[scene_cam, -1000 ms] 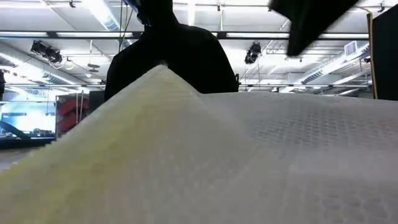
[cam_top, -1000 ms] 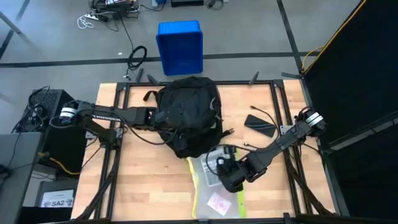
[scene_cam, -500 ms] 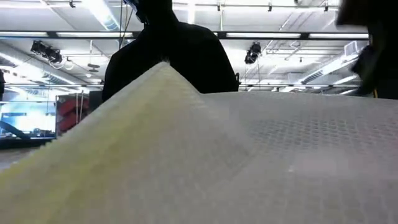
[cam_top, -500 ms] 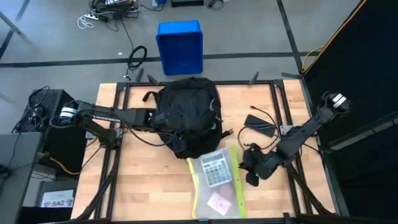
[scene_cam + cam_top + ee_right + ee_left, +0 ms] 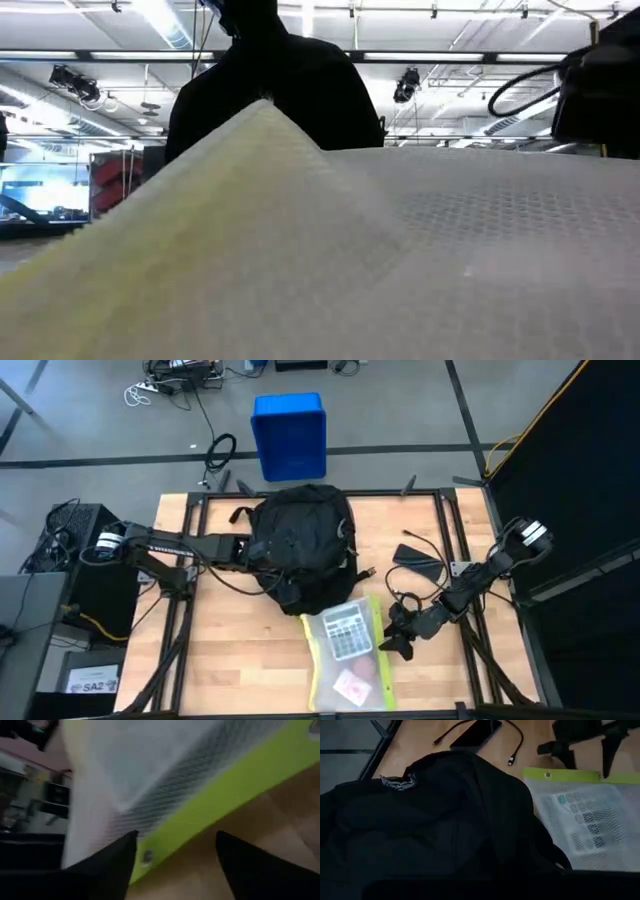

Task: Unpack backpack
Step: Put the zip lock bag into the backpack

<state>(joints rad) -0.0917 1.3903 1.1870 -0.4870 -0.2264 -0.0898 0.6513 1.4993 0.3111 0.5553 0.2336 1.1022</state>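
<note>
My workspace: wooden tabletop (image 5: 230, 650) on black frame, grey concrete floor (image 5: 400, 420) beyond. Blue bin (image 5: 289, 435) on floor behind table, cable coil (image 5: 221, 452) beside it. Black curtain (image 5: 580, 470) to my right. Ceiling strip lights (image 5: 165, 22) across hall.

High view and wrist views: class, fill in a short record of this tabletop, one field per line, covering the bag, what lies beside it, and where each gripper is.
Backpack: backpack lies at the table's middle back.
Pouch: mesh pouch with lime edging, flat on the table in front of the backpack, a calculator inside.
Other items: dark phone and a cable, right of the backpack.
Left gripper: left gripper at the backpack's left side; jaws hidden.
Right gripper: right gripper low by the pouch's right edge, jaws open, holding nothing.
</note>
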